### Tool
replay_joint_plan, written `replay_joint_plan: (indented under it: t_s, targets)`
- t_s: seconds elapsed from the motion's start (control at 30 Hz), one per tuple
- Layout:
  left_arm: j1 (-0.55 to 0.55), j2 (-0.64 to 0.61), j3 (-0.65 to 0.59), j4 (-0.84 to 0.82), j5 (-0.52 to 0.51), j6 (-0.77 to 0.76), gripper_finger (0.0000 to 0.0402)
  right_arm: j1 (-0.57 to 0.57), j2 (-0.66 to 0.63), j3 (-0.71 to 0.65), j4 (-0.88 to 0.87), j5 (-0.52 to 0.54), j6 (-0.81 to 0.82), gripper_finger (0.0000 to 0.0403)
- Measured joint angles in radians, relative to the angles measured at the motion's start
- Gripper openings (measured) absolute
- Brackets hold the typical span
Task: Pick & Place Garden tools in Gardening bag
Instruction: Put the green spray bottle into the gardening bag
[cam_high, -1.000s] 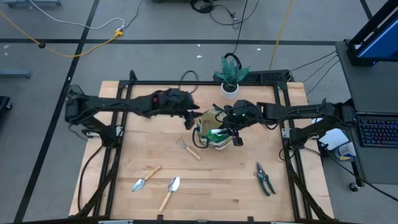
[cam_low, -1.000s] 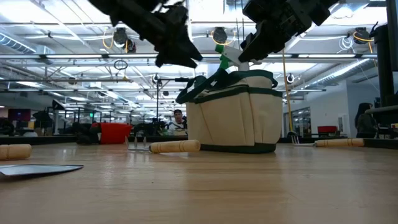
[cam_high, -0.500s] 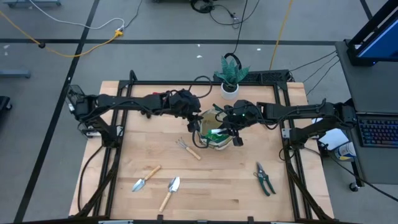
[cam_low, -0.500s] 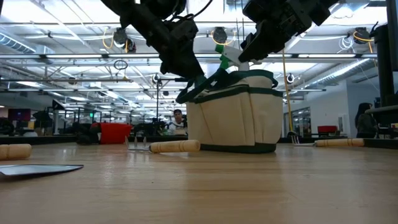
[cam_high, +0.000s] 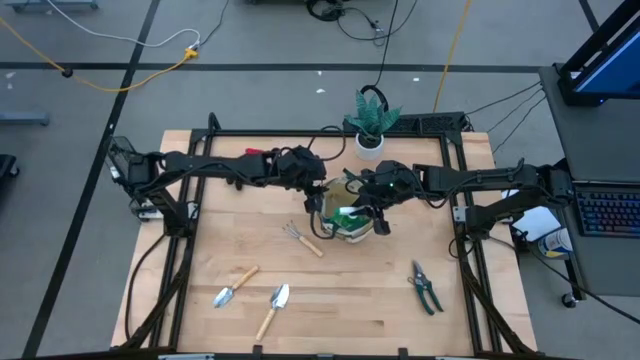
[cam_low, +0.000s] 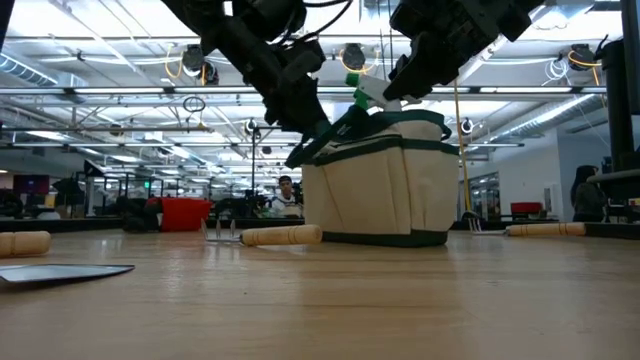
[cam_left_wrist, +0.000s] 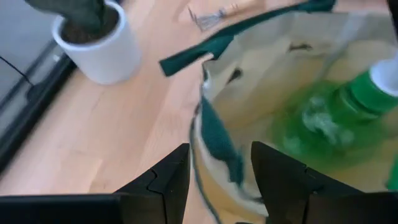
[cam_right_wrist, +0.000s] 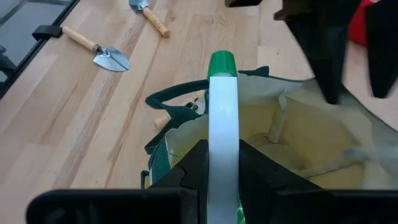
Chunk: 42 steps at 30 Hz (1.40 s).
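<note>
The tan gardening bag (cam_high: 328, 222) with dark green trim stands upright on the table's middle; it also shows in the low view (cam_low: 385, 195). My left gripper (cam_left_wrist: 217, 155) is open at the bag's left rim (cam_left_wrist: 208, 124), one finger on either side of the rim and its green strap. My right gripper (cam_right_wrist: 222, 149) is shut on a white-and-green piece (cam_right_wrist: 222, 93) over the bag's open mouth. A wooden-handled rake (cam_high: 303, 238), two trowels (cam_high: 235, 285) (cam_high: 273, 308) and dark shears (cam_high: 425, 288) lie flat on the table. My left gripper: I cannot tell whether its fingers touch the bag's rim. My right gripper pinches the piece's white body (cam_right_wrist: 222, 127) between its two fingers. The green cap (cam_right_wrist: 222, 62) points away from the fingers. The piece is tilted above the bag's mouth (cam_low: 362, 92). Its lower end is hidden by the gripper.
A green plant in a white pot (cam_high: 369, 140) stands just behind the bag. The two arms are close together over the bag. The table's dark frame rails run along the left, right and far edges. Bare wood lies at the near middle (cam_high: 350, 300).
My left gripper has moved toward the table's right edge and down, up to the bag's left rim and strap, and has stayed open. My right gripper has kept the white-and-green piece still over the bag.
</note>
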Motion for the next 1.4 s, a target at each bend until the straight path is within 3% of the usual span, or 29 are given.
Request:
replay_joint_plan:
  t_s: [0.47,0.87,1.4]
  targets:
    - [0.016,-0.005,-0.001,-0.008,-0.039,0.007,0.0167,0.0,0.0,0.0,0.002,0.001,0.004,0.0054]
    - [0.016,-0.005,-0.001,-0.007,-0.039,0.003,0.0012,0.0,0.0,0.0,0.002,0.003,0.005,0.0054]
    - [-0.014,-0.005,-0.001,-0.073,-0.066,-0.021,0.0004,0.003,-0.003,0.0,-0.001,0.086,0.191,0.0054]
